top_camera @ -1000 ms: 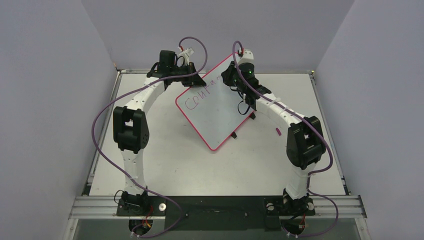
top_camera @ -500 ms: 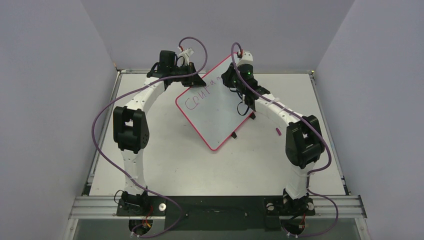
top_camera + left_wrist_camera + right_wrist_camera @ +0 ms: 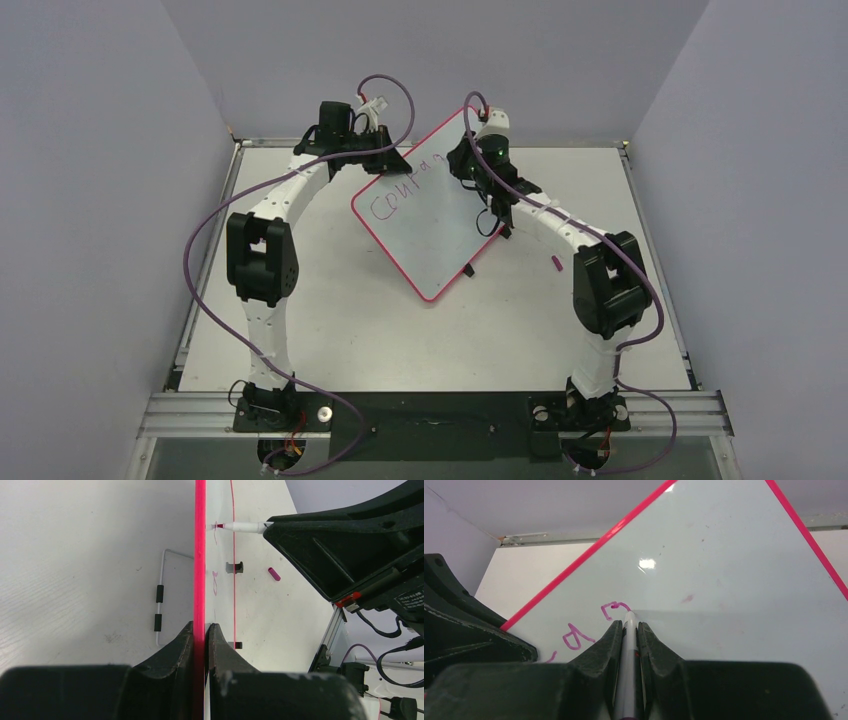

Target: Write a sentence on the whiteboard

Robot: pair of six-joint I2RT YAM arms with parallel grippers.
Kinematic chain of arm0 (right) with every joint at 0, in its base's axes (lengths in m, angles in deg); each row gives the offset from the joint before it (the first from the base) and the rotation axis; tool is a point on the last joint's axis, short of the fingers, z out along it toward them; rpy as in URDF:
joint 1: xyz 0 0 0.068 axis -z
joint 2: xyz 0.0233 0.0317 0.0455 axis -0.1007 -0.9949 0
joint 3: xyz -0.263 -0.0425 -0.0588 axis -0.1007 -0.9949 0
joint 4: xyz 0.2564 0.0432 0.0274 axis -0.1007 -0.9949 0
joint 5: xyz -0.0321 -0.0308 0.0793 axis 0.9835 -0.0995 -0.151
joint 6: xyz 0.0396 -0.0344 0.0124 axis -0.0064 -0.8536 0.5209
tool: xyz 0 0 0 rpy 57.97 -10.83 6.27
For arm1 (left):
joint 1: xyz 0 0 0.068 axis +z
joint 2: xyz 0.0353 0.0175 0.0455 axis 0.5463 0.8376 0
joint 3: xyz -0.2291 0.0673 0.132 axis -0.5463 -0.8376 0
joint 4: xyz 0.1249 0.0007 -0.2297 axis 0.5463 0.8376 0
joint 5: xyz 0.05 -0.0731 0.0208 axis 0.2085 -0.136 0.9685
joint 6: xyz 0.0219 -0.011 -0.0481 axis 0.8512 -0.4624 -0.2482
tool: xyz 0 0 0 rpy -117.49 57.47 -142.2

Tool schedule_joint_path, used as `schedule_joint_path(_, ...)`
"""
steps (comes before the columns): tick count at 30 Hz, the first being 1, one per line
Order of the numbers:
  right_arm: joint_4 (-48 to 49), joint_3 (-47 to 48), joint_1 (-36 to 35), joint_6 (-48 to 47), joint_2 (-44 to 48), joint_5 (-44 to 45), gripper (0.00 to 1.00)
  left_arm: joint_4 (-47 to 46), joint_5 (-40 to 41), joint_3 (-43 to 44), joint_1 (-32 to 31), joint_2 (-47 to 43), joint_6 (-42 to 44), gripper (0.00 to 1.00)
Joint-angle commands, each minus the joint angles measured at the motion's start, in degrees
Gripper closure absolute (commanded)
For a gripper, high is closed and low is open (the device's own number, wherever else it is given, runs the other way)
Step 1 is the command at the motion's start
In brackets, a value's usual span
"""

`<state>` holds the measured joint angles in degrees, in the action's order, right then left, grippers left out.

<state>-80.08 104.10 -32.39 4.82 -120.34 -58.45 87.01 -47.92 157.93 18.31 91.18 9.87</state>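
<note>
The whiteboard [image 3: 430, 225] stands tilted, its pink rim clamped at the upper left edge by the left gripper [image 3: 200, 630]. The right gripper [image 3: 626, 627] is closed on a marker [image 3: 628, 647]. The marker's tip touches the board at the end of the sentence [image 3: 400, 190], which seems to read "Coura".

The top view looks down from high behind the near edge, far enough to take in the whole tabletop [image 3: 340, 300] and the board [image 3: 430, 225]. The left wrist view sits just behind the left end effector [image 3: 201, 627], sighting edge-on along the board — the marker [image 3: 245, 527] shows ahead. The right wrist view peers close past the right end effector [image 3: 628, 626] at the board's face; all three share the board.
</note>
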Motion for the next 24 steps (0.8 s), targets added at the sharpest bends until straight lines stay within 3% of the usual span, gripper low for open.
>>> schedule_joint_path(1,-0.4,-5.0,-1.2,0.1,2.9,0.8,1.00,-1.0,2.1,0.2,-1.5,-1.3,5.8,1.00)
schedule_joint_path(12,-0.2,-10.6,-4.5,1.3,5.8,2.8,1.00,-1.1,2.0,-0.2,-1.5,-1.7,5.7,1.00)
schedule_joint_path(24,-3.9,-1.0,-5.6,-1.0,6.3,5.3,1.00,-1.1,1.8,-0.5,-1.6,-1.8,5.7,1.00)
